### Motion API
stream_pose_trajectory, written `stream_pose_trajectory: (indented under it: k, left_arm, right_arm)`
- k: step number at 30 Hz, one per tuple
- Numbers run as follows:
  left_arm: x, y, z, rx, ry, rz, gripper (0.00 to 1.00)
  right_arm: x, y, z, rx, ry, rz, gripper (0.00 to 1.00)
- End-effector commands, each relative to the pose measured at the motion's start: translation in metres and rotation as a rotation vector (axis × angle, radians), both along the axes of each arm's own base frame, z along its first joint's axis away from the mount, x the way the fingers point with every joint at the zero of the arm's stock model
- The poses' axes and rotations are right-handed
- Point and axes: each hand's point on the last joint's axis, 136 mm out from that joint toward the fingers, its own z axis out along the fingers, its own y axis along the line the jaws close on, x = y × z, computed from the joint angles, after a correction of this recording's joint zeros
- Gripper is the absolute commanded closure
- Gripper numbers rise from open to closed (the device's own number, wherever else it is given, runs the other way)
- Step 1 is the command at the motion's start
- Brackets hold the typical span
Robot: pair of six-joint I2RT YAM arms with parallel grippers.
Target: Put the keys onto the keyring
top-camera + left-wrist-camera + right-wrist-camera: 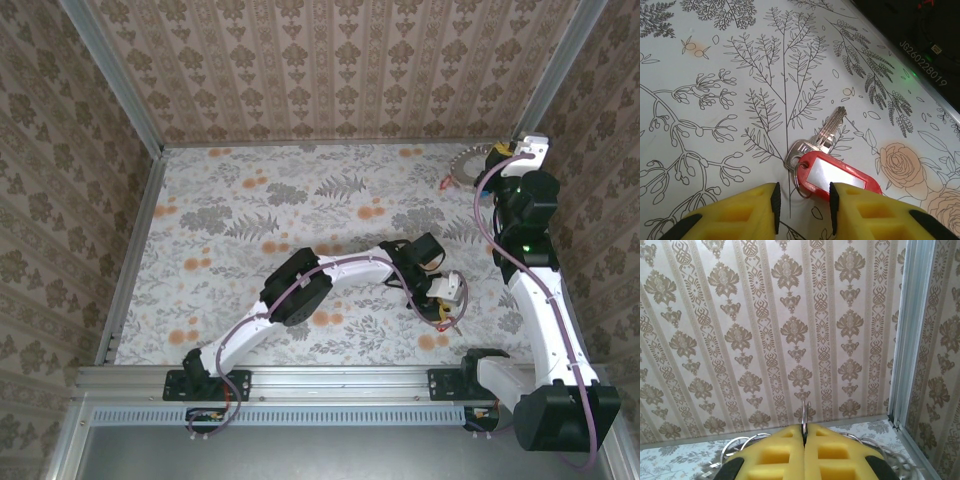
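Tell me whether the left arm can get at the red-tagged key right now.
Probably yes: the left end effector hangs right by the red tag of the key, jaws parted, nothing lying between them.

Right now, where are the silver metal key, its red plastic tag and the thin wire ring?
silver metal key (831, 126): left wrist view, toothed blade.
red plastic tag (838, 175): left wrist view, white label.
thin wire ring (805, 412): right wrist view, visible loop.
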Motion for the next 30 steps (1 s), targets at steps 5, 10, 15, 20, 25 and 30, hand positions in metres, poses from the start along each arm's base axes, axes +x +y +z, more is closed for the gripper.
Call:
stream_pose_trajectory:
  k: [5, 10, 15, 20, 25, 30]
  left_arm:
    - [-0.003, -0.0036, -0.0027, 0.015, 0.046, 0.01, 0.77]
    - [-0.0071, -0.0041, -0.006, 0.031, 0.1, 0.013, 0.78]
    - [-0.011, -0.0042, -0.0049, 0.036, 0.111, 0.006, 0.76]
    - [-0.0107, -0.005, -0.0046, 0.035, 0.111, 0.006, 0.83]
    - [-0.0114, -0.0049, -0.0033, 0.032, 0.113, 0.0, 0.9]
    - [-0.0067, 0.0001, 0.002, 0.034, 0.113, 0.006, 1.0]
  right_arm:
    - [-0.0125, 0.0064, 0.0362, -0.037, -0.109, 0.028, 1.0]
    - [-0.014, 0.0083, 0.037, -0.048, -0.108, 0.037, 1.0]
    - [-0.0147, 0.0075, 0.0368, -0.054, -0.11, 0.032, 1.0]
    - [-0.0145, 0.0079, 0.0363, -0.053, -0.11, 0.035, 1.0]
    - [-0.0147, 0.0076, 0.0365, -0.055, -0.112, 0.033, 1.0]
    - [-0.0137, 0.0092, 0.0323, -0.064, -0.102, 0.04, 1.0]
